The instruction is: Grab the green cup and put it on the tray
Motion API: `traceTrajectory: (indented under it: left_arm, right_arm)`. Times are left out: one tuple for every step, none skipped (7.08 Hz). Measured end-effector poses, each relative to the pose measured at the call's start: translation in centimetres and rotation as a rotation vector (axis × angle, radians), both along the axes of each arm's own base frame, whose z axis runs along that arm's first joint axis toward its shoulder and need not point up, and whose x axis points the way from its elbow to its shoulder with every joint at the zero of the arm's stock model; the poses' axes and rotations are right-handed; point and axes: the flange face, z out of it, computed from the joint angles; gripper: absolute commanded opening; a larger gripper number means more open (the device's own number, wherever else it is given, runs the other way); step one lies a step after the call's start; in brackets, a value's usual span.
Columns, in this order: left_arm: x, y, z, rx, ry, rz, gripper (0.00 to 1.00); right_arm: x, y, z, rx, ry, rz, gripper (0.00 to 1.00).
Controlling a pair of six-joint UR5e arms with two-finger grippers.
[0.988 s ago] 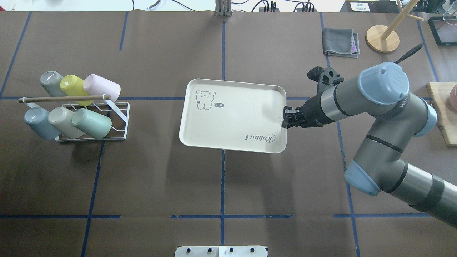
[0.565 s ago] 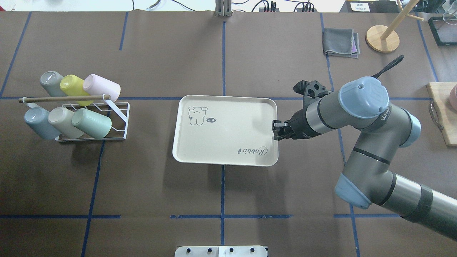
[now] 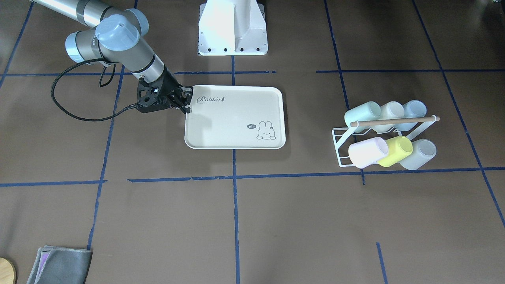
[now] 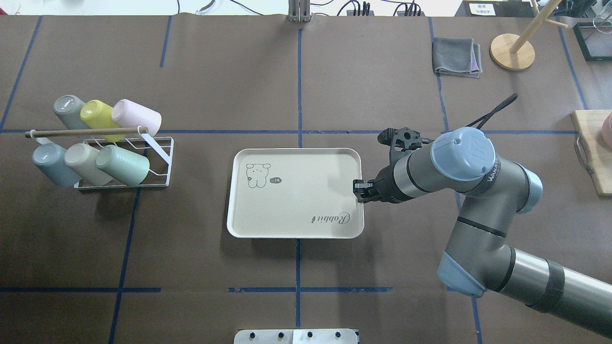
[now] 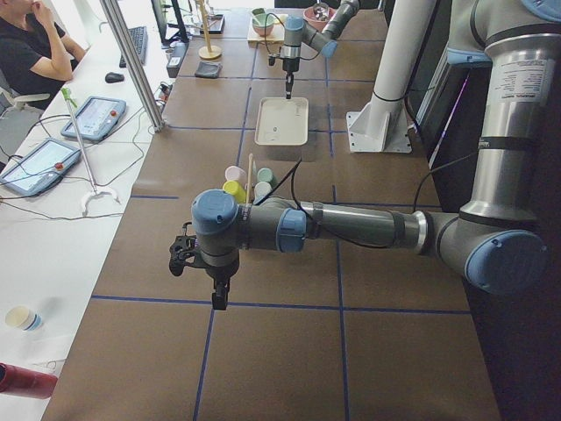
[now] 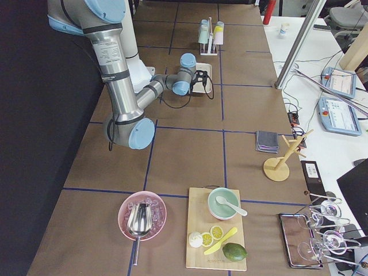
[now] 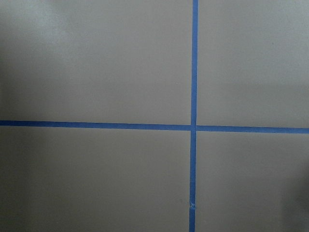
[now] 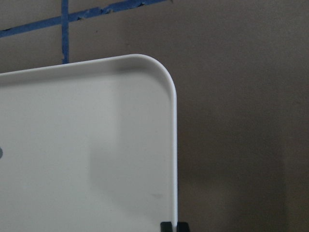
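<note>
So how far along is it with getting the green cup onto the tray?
Nothing finished: the tray is bare. In hand: the right tool clamps the tray's edge. Left: the green cup lies untouched in the rack and must go onto the tray.

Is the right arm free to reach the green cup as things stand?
Probably not yet. The right hand is shut on the tray rim, and the green cup lies in the wire rack beyond the tray's other end.

Six cups [image 4: 84,163], including one green cup [image 4: 123,165], one yellow cup [image 4: 98,114] and one pink cup [image 4: 136,116], in one wire rack [image 4: 162,157]. One tray [image 4: 296,191], one folded grey cloth [image 4: 455,57], two robot arms [image 4: 478,172].
</note>
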Motion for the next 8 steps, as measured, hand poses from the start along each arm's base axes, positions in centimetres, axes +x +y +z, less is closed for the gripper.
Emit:
traceTrajectory:
  left_arm:
    - [0.0,0.0,0.0,0.0,0.0,0.0,1.0]
    - [0.0,0.0,-0.1,0.0,0.0,0.0,1.0]
    - [0.0,-0.1,-0.2,0.002,0.0,0.0,1.0]
    - [0.0,-0.1,-0.3,0.004,0.0,0.0,1.0]
    - [0.1,-0.2,-0.8,0.014,0.0,0.001,1.0]
    - [0.3,-0.3,-1.9,0.039,0.014,0.008,1.0]
    - [0.8,-0.4,-3.7,0.074,0.059,0.021,1.0]
    - [1.4,-0.6,-5.6,0.108,0.127,0.035,1.0]
  right_arm:
    - [-0.3,-0.1,-0.5,0.004,-0.006,0.001,1.0]
    - [-0.5,-0.3,-1.2,0.008,-0.014,0.003,1.0]
    - [-0.6,-0.5,-1.6,0.009,-0.02,0.007,1.0]
    - [-0.2,-0.9,-1.9,0.01,-0.025,0.013,1.0]
    - [0.6,-1.6,-2.2,0.01,-0.031,0.025,1.0]
    - [2.1,-2.6,-2.4,0.004,-0.036,0.039,1.0]
    - [4.2,-3.9,-2.8,-0.011,-0.031,0.059,1.0]
    - [6.6,-5.0,-3.5,-0.035,-0.007,0.081,1.0]
